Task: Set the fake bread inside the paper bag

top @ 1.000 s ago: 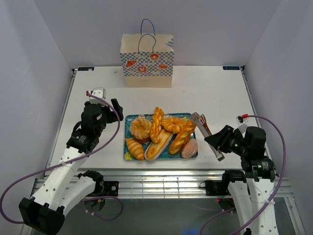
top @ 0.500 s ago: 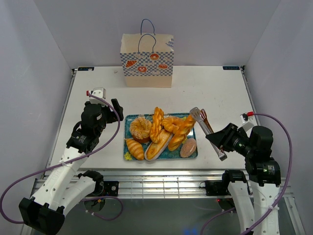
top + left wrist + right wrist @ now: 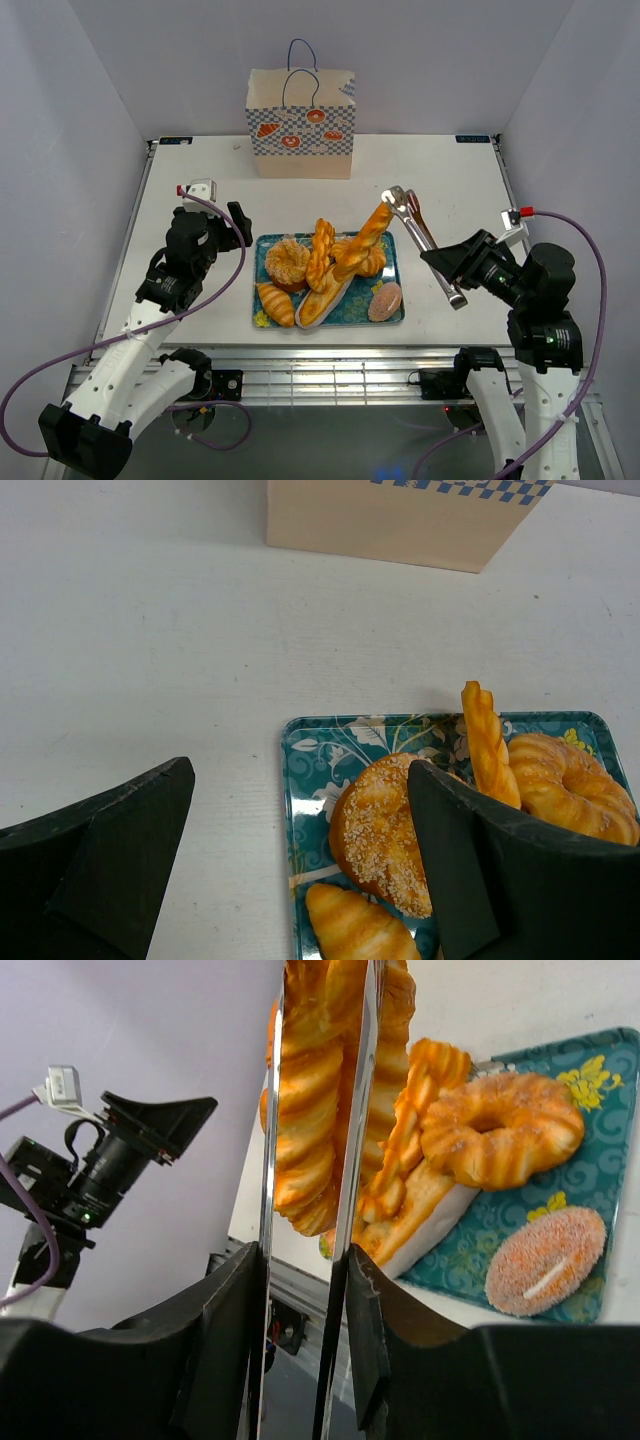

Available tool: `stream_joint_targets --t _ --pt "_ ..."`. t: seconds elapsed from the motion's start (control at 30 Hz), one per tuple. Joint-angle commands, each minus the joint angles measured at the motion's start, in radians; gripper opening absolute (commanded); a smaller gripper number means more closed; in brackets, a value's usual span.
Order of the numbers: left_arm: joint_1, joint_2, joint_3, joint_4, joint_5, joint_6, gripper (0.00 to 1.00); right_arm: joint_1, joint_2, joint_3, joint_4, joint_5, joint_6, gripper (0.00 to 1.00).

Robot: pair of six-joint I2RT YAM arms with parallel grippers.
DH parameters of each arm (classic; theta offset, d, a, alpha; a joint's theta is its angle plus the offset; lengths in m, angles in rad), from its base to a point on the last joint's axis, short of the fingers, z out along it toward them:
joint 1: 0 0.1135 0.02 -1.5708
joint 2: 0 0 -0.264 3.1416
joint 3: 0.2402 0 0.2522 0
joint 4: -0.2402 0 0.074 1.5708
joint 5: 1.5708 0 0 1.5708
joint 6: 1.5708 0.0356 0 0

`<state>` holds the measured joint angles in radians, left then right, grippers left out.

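Most of the fake bread lies on a teal floral tray (image 3: 345, 312): a sesame bun (image 3: 385, 830), a croissant (image 3: 360, 930), a ring pastry (image 3: 500, 1140) and a pink-topped bun (image 3: 545, 1260). My right gripper (image 3: 452, 275) is shut on metal tongs (image 3: 420, 240). The tong blades (image 3: 265, 1210) pinch a twisted loaf (image 3: 365, 240), which hangs tilted above the tray. My left gripper (image 3: 300, 780) stands open over the tray's left edge (image 3: 310, 750), holding nothing. The paper bag (image 3: 300, 125) stands upright at the back of the table.
Another twisted stick (image 3: 487, 745) and a long split baguette (image 3: 322, 292) lie in the tray's middle. White table surface lies between the tray and the bag. Grey walls close in on both sides.
My right arm has risen and swung back. The tongs have closed on the twisted loaf and lifted its far end off the tray. The left arm has not moved.
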<state>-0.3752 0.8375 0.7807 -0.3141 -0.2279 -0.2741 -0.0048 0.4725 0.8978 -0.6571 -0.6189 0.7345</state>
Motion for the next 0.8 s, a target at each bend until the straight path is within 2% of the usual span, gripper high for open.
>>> stream_joint_targets --t 0.0,0.33,0.6,0.77 --pt "-0.001 -0.018 0.026 -0.003 0.007 -0.002 0.98 0.003 0.072 0.041 0.253 -0.030 0.089 0.08" --pt "-0.001 -0.041 0.032 -0.003 0.045 -0.013 0.98 0.003 0.415 0.229 0.596 0.076 0.121 0.08" --pt "-0.001 -0.052 0.032 -0.003 0.079 -0.020 0.98 0.003 0.738 0.505 0.772 0.185 0.075 0.08" --pt "-0.001 -0.051 0.034 -0.002 0.091 -0.023 0.98 0.003 0.940 0.656 0.899 0.200 0.072 0.08"
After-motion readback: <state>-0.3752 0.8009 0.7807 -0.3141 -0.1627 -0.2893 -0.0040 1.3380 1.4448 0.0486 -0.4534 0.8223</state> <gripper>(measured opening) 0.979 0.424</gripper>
